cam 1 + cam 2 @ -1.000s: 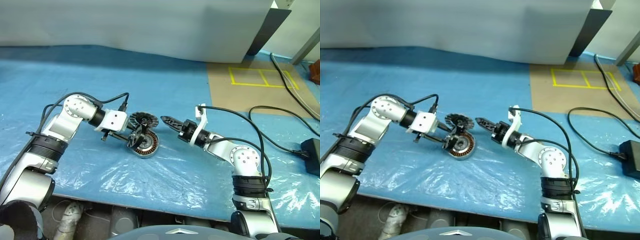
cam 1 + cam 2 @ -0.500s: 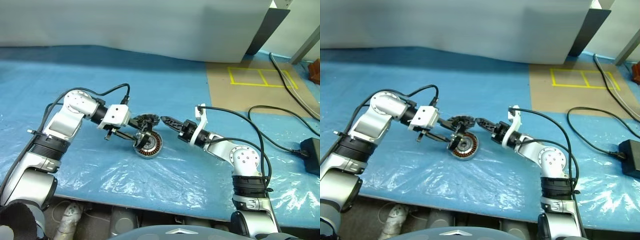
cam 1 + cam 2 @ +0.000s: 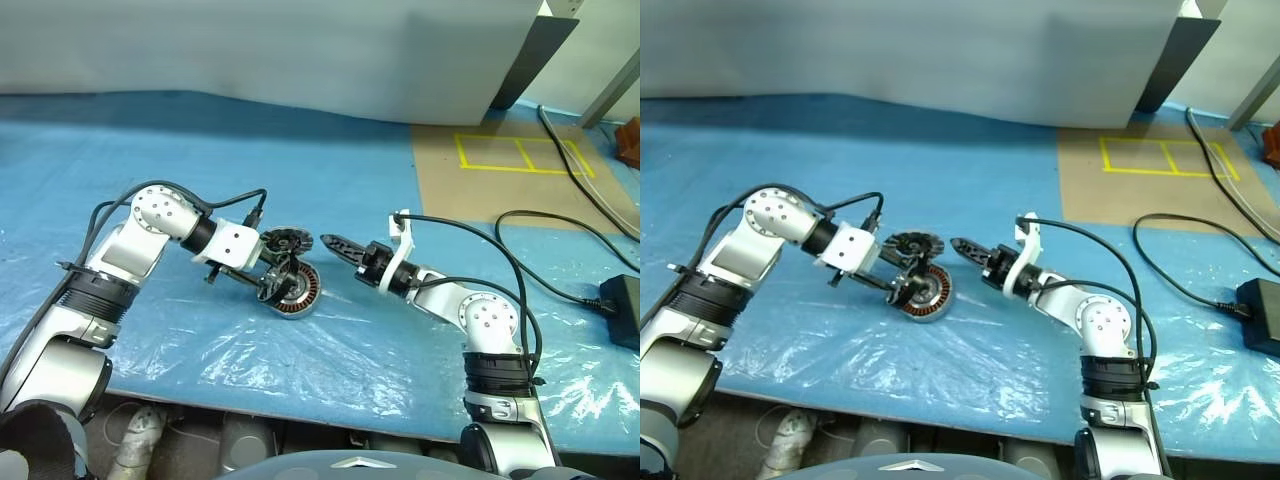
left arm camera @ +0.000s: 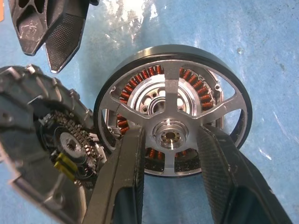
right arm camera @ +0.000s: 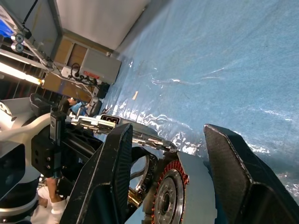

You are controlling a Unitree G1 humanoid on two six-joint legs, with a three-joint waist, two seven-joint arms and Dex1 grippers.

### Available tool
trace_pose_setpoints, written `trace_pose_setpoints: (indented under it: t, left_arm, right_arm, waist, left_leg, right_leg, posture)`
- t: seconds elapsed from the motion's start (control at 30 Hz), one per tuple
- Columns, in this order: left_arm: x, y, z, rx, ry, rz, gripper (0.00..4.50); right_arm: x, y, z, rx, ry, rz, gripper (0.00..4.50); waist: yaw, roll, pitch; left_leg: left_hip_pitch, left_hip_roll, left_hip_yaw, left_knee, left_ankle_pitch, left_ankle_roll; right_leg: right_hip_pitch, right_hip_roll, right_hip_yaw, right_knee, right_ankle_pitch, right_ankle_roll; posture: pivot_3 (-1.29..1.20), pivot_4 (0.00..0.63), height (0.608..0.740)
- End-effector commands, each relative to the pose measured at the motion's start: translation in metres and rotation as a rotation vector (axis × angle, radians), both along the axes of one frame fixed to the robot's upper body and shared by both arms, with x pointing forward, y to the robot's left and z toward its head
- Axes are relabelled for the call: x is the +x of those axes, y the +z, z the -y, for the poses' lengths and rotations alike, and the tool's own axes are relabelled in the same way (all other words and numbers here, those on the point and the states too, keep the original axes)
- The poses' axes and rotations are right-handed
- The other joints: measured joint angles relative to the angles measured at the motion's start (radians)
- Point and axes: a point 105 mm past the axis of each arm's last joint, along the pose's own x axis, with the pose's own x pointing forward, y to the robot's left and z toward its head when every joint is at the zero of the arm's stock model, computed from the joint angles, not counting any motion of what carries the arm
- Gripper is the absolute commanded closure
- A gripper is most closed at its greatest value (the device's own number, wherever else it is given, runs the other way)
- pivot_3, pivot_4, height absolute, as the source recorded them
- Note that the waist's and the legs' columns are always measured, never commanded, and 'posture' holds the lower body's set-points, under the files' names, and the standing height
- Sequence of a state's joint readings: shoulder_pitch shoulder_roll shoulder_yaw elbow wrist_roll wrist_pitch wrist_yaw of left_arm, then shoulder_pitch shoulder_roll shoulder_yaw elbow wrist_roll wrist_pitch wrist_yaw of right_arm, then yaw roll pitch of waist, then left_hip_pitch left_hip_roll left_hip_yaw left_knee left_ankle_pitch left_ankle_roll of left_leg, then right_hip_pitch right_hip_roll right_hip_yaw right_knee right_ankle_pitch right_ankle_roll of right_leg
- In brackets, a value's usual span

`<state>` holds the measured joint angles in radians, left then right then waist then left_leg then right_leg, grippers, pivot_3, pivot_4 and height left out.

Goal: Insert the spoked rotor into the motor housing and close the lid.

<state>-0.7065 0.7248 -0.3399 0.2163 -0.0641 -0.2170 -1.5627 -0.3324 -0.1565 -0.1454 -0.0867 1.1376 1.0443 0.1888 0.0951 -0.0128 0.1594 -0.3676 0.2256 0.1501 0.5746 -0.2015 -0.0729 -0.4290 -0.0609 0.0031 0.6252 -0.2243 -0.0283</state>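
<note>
The left claw [image 4: 170, 186] is clamped on a spoke of the spoked rotor [image 4: 172, 136], held over the motor housing [image 3: 292, 286] at frame centre. The right claw [image 3: 333, 243] is held apart, empty, just right. The lid [image 3: 283, 240] lies behind. The rotor appears stiff, light, slippery; spokes are judged the best hold.

Blue-sheeted table [image 3: 330, 170]; lid [image 3: 283, 240], black cables [image 3: 560, 225], adapter [image 3: 622, 310]

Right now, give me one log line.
black spoked rotor: held over silver-grey motor housing | left gripper: shut on rotor | ribbed silver-grey lid: off, beside housing | right gripper: open, empty
</note>
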Motion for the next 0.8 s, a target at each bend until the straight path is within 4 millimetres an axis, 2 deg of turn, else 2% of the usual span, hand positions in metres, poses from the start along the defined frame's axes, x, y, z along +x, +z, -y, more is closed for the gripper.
trace_pose_setpoints:
  t: [0.03, 0.57, 0.63, 0.73, 0.8]
  left_arm:
    - [-0.001, 0.001, 0.004, 0.022, -0.024, 0.028, 3.19]
    - [0.01, 0.0, 0.012, 0.068, 0.033, 0.068, 3.19]
    - [0.006, 0.002, 0.015, 0.055, 0.006, 0.058, 2.45]
    - [0.007, 0.006, 0.019, 0.015, 0.036, 0.052, 1.59]
    - [0.006, 0.007, 0.017, 0.018, 0.03, 0.049, 1.59]
  right_arm:
    - [-0.002, 0.011, 0.001, 0.012, -0.008, 0.044, 1.99]
    - [-0.003, 0.007, 0.003, 0.012, -0.038, 0.026, 1.99]
    - [-0.003, 0.006, 0.003, 0.008, -0.039, 0.025, 1.96]
    - [-0.003, 0.006, 0.003, 0.008, -0.035, 0.025, 1.96]
    - [-0.003, 0.006, 0.003, 0.009, -0.033, 0.024, 1.96]
  waist:
    - [0.0, 0.0, 0.0]
    - [0.001, 0.0, 0.0]
    - [0.001, 0.0, 0.0]
    - [0.001, 0.0, 0.0]
    - [0.001, 0.0, 0.0]
  left_leg:
    - [0.0, 0.0, 0.0, 0.0, 0.0, 0.0]
    - [0.0, 0.0, 0.0, 0.0, 0.0, 0.0]
    - [0.0, 0.0, 0.0, 0.0, 0.0, 0.0]
    - [0.0, 0.0, 0.0, 0.0, 0.0, 0.0]
    - [0.0, 0.0, 0.0, -0.001, 0.0, 0.0]
  right_leg:
    - [0.0, 0.0, 0.0, 0.0, 0.0, 0.0]
    - [0.0, 0.0, 0.0, 0.0, 0.0, 0.0]
    - [0.0, 0.0, 0.0, 0.0, 0.0, 0.0]
    - [0.0, 0.0, 0.0, -0.001, 0.0, 0.0]
    - [0.0, 0.0, 0.0, -0.001, 0.0, 0.0]
  posture:
    - [0.0, 0.15, 0.74]
    - [0.0, 0.15, 0.74]
    - [0.0, 0.15, 0.74]
    - [0.0, 0.15, 0.74]
    - [0.0, 0.15, 0.74]
